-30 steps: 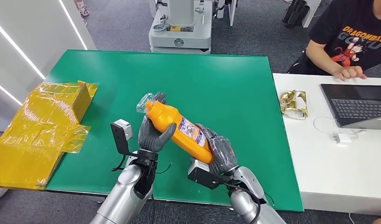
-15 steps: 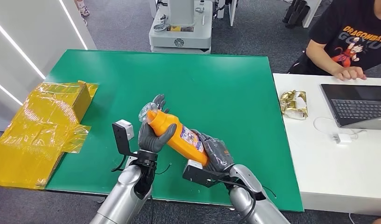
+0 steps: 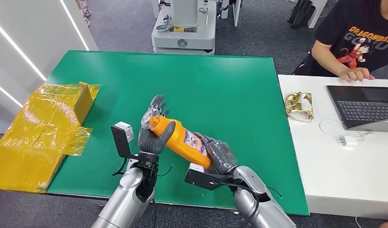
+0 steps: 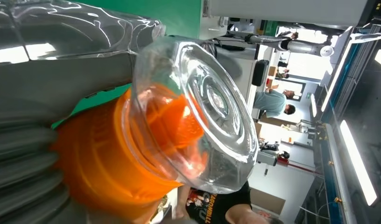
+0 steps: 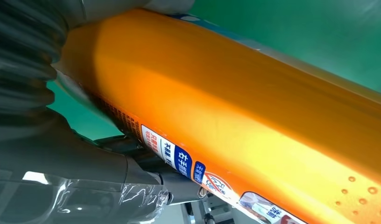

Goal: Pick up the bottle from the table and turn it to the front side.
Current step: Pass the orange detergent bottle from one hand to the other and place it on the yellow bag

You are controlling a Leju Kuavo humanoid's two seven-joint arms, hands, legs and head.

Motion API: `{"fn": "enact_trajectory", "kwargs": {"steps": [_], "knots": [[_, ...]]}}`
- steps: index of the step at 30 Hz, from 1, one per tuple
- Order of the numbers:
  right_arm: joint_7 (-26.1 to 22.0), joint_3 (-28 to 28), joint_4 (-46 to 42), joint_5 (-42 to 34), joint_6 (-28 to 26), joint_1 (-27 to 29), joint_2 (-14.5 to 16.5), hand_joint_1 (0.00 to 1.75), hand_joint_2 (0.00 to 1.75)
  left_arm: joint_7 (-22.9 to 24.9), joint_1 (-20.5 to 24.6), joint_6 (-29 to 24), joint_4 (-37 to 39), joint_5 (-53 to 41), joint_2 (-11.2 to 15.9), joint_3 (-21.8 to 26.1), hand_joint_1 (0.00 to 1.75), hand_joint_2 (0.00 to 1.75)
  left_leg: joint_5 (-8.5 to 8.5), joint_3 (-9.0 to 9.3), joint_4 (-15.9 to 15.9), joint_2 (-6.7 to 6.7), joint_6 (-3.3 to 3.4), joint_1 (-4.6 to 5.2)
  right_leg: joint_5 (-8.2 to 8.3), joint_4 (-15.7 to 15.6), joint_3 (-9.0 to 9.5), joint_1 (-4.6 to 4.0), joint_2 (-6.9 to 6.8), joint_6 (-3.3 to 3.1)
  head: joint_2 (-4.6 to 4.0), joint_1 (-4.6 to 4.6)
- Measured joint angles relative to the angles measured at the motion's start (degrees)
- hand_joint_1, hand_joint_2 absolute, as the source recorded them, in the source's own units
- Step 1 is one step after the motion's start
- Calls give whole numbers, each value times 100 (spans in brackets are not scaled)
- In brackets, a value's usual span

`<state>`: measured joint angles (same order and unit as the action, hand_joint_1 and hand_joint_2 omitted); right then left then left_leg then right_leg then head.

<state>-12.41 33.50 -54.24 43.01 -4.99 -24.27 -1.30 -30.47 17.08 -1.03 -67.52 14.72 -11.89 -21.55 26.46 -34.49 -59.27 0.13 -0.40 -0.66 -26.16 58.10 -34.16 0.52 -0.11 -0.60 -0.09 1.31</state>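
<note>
An orange bottle (image 3: 182,141) with a clear cap (image 3: 149,117) and a printed label is held slanted above the green table (image 3: 230,80), cap end toward the far left. My left hand (image 3: 153,130) holds the neck end, thumb across the orange shoulder and fingers reaching up behind the cap. My right hand (image 3: 219,154) grips the base end from below. In the left wrist view the clear cap (image 4: 202,116) sits over the orange neck (image 4: 100,158) beside the grey hand (image 4: 25,154). The right wrist view has the bottle's side (image 5: 235,107) and label against the hand (image 5: 30,93).
A yellow film-wrapped box (image 3: 44,128) lies at the table's left edge. A white table on the right carries a laptop (image 3: 363,107), a gold wrapper (image 3: 299,105) and a charger (image 3: 349,140), with a seated person (image 3: 354,42) behind. A grey machine (image 3: 182,28) stands beyond the far edge.
My right hand has dipped a little, and the bottle stays in about the same place and at about the same slant. My left hand's fingers still reach up behind the cap.
</note>
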Motion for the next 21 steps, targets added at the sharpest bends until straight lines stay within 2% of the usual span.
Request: {"fn": "enact_trajectory", "kwargs": {"steps": [11, 15, 19, 21], "knots": [[-164, 35, 228, -163, -174, -246, 8, 175, 175, -19, 1, 100, -164, -135, -38, 0, 175, 175, 0, -1, 0, -1, 0, 0, 0, 0, 0, 0, -1, 0, 0, -1], [-197, 63, 274, -226, -195, -278, 24, 152, 175, -19, 1, 99, -213, -134, -39, 0, 175, 175, 0, -1, 0, -2, 0, 0, 0, 0, 0, 0, -2, 0, 0, 0], [-197, 66, 277, -228, -197, -279, 27, 152, 175, -19, 1, 98, -216, -134, -39, 0, 175, 175, 0, -1, 0, -2, 0, 0, 0, 0, 0, 0, -2, 0, 0, 1], [-218, 83, 275, -361, -289, -267, 67, 76, 175, -29, 0, 59, -277, -213, -45, 0, 175, 175, 0, -2, 0, -2, 0, 0, 0, 1, 0, 0, -2, 0, 0, 0]]}}
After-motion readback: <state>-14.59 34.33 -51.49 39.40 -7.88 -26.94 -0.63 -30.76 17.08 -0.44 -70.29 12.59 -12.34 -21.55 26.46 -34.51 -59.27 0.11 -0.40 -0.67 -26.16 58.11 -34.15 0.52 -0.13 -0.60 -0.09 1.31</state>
